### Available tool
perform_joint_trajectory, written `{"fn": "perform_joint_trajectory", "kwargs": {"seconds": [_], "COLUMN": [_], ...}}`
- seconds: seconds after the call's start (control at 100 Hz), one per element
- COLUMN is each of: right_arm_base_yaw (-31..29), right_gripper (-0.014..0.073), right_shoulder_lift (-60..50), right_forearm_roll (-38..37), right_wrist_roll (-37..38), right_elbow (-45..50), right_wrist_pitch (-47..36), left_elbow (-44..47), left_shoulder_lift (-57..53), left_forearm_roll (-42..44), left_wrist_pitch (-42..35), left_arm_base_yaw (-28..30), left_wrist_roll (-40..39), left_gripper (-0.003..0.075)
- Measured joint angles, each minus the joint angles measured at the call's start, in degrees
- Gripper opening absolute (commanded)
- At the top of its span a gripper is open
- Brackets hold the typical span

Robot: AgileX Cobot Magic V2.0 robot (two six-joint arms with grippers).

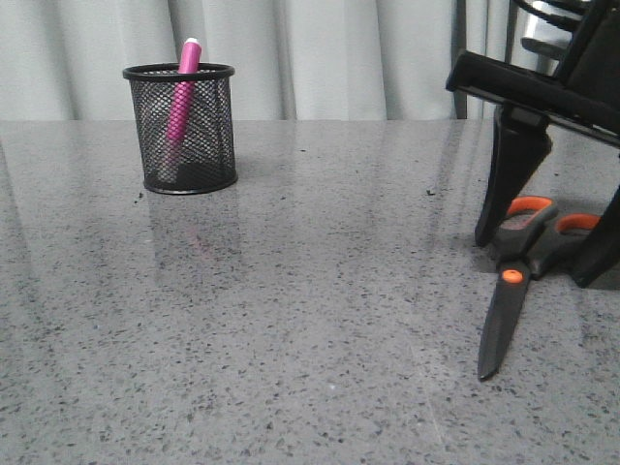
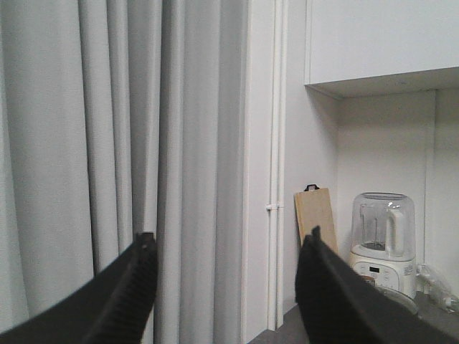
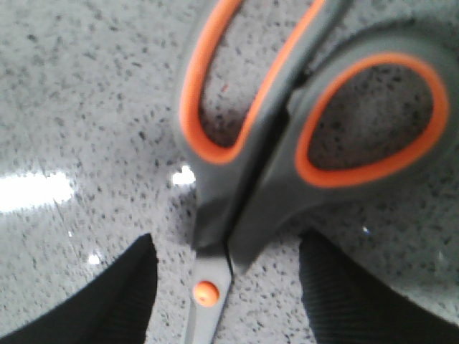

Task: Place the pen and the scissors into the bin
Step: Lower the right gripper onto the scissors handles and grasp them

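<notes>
We see a speckled grey table (image 1: 291,320), polished like stone and glossy with reflections. The bin (image 1: 181,126) is black wire mesh with a solid, faintly shiny rim. The pen (image 1: 182,92) looks like smooth magenta plastic. The scissors (image 1: 518,281) show matt dark blades and grey handles lined with smooth orange. The right gripper's fingers (image 3: 358,301) look matt black and finely ribbed.

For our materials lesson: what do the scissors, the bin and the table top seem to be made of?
Scissors: dark matte blades, likely coated metal; grey handles with orange lining, probably plastic or rubber.
Bin: black wire mesh, see-through, probably painted metal.
Table top: grey, speckled, glossy with reflections; stone or stone-look laminate.
</notes>
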Motion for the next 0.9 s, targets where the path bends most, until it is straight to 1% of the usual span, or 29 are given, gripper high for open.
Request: {"fn": "perform_joint_trajectory", "kwargs": {"seconds": [0.08, 0.21, 0.35, 0.48, 0.55, 0.76, 0.83, 0.86, 0.9], "right_arm_base_yaw": [0.57, 3.23, 7.07, 9.29, 9.52, 9.57, 9.57, 9.57, 9.57], "right_gripper": [0.0399, 0.0399, 0.0399, 0.0385, 0.0332, 0.0099, -0.0012, -0.0079, -0.0072], "right_shoulder_lift": [1.77, 5.04, 9.00, 12.49, 13.53, 14.36, 14.35, 14.35, 14.35], "right_forearm_roll": [-1.99, -6.40, -12.79, -16.13, -16.11, -16.12, -16.36, -16.49, -16.64], "right_wrist_roll": [1.94, 5.08, 7.97, 8.92, 9.22, 9.56, 9.81, 9.81, 9.83], "right_elbow": [-2.00, -5.22, -9.48, -12.92, -13.76, -14.39, -14.41, -14.51, -14.51], "right_wrist_pitch": [1.49, 4.47, 9.65, 14.34, 15.26, 15.06, 14.91, 14.91, 14.91], "left_elbow": [0.00, 0.00, 0.00, 0.00, 0.00, 0.00, 0.00, 0.00, 0.00], "left_shoulder_lift": [-0.21, -0.41, -0.71, -1.21, -1.67, -3.73, -4.32, -4.47, -4.76], "left_forearm_roll": [0.12, 0.47, 0.81, 1.51, 2.43, 5.89, 6.70, 6.96, 7.07], "left_wrist_pitch": [0.24, 0.78, 1.26, 1.36, 1.55, 2.37, 2.88, 3.03, 3.30], "left_arm_base_yaw": [-0.46, -0.69, -0.69, -0.69, -0.69, -0.69, -0.69, -0.69, -0.69], "left_wrist_roll": [0.00, -0.08, -0.59, -1.47, -1.59, -2.93, -3.07, -3.07, -3.44], "left_gripper": [0.0386, 0.0385, 0.0386, 0.0386, 0.0386, 0.0385, 0.0385, 0.0385, 0.0385]}}
